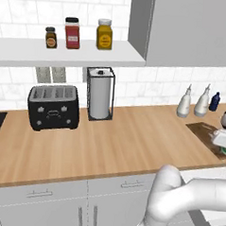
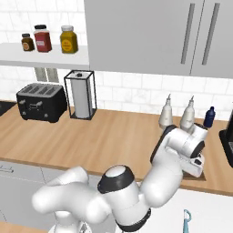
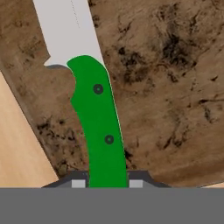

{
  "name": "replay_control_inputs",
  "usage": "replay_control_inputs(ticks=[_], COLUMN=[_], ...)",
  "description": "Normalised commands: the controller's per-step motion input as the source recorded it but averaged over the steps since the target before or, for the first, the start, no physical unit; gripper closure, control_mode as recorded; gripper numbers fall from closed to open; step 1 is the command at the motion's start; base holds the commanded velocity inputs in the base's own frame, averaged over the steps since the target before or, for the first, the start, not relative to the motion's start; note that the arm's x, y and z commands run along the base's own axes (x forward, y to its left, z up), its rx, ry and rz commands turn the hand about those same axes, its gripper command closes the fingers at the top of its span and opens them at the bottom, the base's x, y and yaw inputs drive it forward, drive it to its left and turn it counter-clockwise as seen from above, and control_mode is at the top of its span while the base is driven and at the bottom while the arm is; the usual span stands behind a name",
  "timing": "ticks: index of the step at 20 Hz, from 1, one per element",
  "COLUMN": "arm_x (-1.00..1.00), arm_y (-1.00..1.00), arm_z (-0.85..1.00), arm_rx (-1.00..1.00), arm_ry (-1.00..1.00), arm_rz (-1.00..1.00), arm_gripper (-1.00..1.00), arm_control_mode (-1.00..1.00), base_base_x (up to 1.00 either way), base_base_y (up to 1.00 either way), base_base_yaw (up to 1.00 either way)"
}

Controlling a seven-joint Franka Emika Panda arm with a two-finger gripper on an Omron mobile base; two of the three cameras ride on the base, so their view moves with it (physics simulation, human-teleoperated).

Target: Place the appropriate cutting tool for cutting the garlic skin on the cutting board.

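Note:
In the hand view a knife with a green handle (image 3: 99, 127) and a grey blade (image 3: 68, 30) lies along the dark brown cutting board (image 3: 175, 87). My gripper (image 3: 107, 183) is shut on the end of the handle, one fingertip on each side. From the left base view the hand (image 1: 225, 136) hovers low over the board (image 1: 201, 131) at the counter's right end, with a bit of green (image 1: 225, 151) under it. The white wrist (image 2: 191, 148) hides the board and knife in the right base view. The garlic is hidden.
Two white squeeze bottles (image 1: 184, 104) (image 1: 202, 102) and a small blue bottle (image 1: 214, 101) stand behind the board. Further left are a paper towel holder (image 1: 99, 99) and a black toaster (image 1: 53, 106). The light wood counter's edge (image 3: 17, 144) borders the board.

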Motion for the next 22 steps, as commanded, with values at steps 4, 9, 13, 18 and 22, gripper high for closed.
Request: replay_control_inputs(ticks=[4, 9, 13, 18, 22], arm_x=[-0.65, -0.13, -0.35, -0.66, -0.57], arm_y=[0.46, 0.60, 0.55, 0.76, 1.00], arm_z=[-0.01, 0.38, 0.71, 0.64, 0.71], arm_rx=[0.00, -0.08, -0.13, -0.13, -0.18], arm_ry=[-0.16, -0.22, -0.31, -0.16, 0.00], arm_rz=[0.00, 0.02, 0.05, 0.03, 0.02], arm_gripper=[-1.00, -1.00, -1.00, -1.00, -1.00], arm_control_mode=[-1.00, -1.00, -1.00, -1.00, -1.00], base_base_x=[0.00, 0.00, 0.00, 0.00, 0.00], base_base_y=[0.00, 0.00, 0.00, 0.00, 0.00], base_base_yaw=[0.00, 0.00, 0.00, 0.00, 0.00])
